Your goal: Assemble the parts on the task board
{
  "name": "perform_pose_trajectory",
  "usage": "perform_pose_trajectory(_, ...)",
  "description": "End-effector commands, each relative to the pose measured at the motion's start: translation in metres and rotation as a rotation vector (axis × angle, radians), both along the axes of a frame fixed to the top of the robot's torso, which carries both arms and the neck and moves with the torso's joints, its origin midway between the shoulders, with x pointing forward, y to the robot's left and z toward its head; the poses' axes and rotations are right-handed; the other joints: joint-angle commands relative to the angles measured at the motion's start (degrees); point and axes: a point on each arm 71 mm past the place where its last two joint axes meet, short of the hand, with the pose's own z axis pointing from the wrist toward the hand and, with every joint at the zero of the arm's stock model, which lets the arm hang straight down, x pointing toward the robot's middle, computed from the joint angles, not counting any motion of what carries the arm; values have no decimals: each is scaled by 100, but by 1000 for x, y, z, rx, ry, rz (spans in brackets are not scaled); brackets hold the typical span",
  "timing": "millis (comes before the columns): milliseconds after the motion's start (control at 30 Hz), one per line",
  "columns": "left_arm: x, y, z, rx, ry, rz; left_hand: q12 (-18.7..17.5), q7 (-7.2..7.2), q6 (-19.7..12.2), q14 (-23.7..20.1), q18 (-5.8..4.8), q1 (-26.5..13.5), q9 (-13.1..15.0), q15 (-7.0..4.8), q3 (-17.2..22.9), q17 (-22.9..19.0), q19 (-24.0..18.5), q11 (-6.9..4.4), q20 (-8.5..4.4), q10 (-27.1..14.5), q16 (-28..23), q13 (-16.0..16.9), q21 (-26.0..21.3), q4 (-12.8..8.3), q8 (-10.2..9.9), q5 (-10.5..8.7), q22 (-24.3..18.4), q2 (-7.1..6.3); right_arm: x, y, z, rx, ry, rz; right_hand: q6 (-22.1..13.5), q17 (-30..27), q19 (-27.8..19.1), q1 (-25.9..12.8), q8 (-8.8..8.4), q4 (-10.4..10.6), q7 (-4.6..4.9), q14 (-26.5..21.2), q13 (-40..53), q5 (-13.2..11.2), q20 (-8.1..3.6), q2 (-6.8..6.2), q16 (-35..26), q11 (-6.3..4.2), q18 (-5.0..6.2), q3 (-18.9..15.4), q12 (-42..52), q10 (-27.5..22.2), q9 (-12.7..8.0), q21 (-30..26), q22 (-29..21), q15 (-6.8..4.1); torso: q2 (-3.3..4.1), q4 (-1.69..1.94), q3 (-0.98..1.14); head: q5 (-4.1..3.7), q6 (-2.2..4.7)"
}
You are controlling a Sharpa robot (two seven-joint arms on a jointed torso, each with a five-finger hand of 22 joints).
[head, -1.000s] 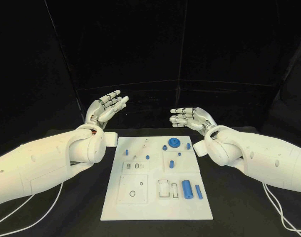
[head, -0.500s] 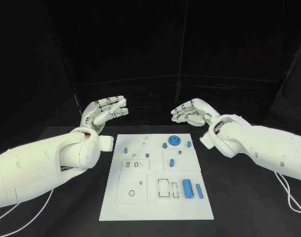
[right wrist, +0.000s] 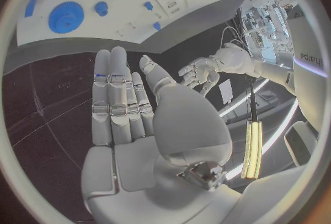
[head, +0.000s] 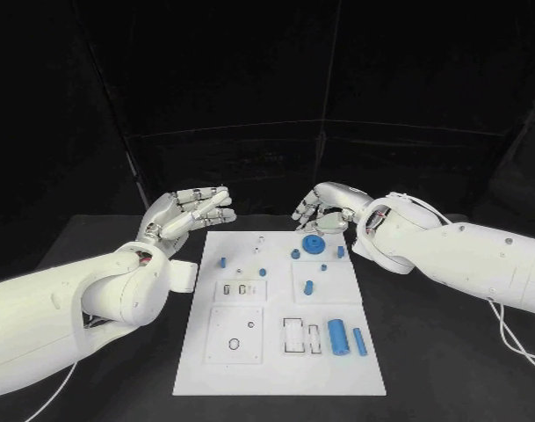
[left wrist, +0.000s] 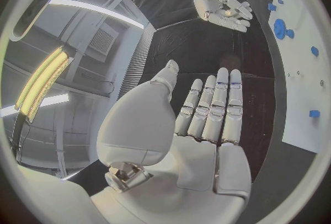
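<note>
Centrally on the black worktop lies the white task board, its long axis running from the robot's side straight away toward the far edge. Blue parts sit on it: a round gear near the far edge, and a thick cylinder with a thinner pin just beside it toward the near right, both lying flat with their long axes along the board's length. Smaller blue pieces dot the far half; their shapes are too small to tell.

Both arms hover at the board's far end, touching nothing. The left robot hand is off the far left corner, holding nothing, its fingers stretched out side by side with the thumb set apart, as the left wrist view shows plainly. The right robot hand is above the far edge near the gear, likewise empty, fingers extended and thumb apart in the right wrist view.
</note>
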Motion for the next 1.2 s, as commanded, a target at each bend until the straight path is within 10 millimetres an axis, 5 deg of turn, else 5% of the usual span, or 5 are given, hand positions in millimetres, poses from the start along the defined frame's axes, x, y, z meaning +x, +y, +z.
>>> perform_pose_trajectory(33, -6, -6, 4, 2, -13, -58, 8, 208, 39, 37, 69, 10, -9, -1, 23, 3, 49, 1, 5, 41, 14, -5, 20, -24, 35, 20, -7, -33, 2, 1, -4, -215, -28, -37, 12, 345, 37, -59, -42, 38, -21, 274, 4, -53, -19, -64, 507, -15, 55, 93, -35, 9, -1, 296, 187, -13, 141, 60, -16, -23, 7)
perform_pose_trajectory(267, -13, -9, 6, -5, -15, -74, -5, 211, 41, 21, 66, 18, -16, 2, 44, -5, 67, 3, 2, 46, -6, -9, 14, -33, 25, 20, -13, -30, 4, 7, -5, -267, -30, -37, -91, 1556, -144, -108, -42, 195, -24, 161, 14, -85, 9, -205, 1960, 13, 53, 379, -26, -168, 1, 1055, 693, 1, 249, 53, -9, -35, 37)
perform_pose_trajectory(500, -15, -11, 7, -8, -15, -83, -38, 237, 25, -4, 60, 17, -30, 13, 68, -17, 92, 21, 3, 31, -36, -16, 2, -44, -3, 20, -23, -50, 6, 10, -7, -313, -15, -40, -126, 2354, -239, -106, -36, 304, -44, 135, 23, -74, 14, -286, 2764, 16, 62, 552, -24, -177, 4, 1478, 1020, 12, 326, 67, 0, -46, 41)
perform_pose_trajectory(1200, -16, -15, 9, -20, -20, -105, -44, 240, 38, 28, 64, 0, -34, 5, 83, -17, 148, 20, -3, 57, -34, -13, 8, -42, -11, 19, -26, -36, 13, 23, -13, -354, 15, -25, -186, 3387, -56, -30, -39, 484, -58, 146, 48, -55, 40, -423, 3802, 5, -75, 869, -5, -136, 3, 2444, 2114, 5, 445, 79, 18, 9, 24)
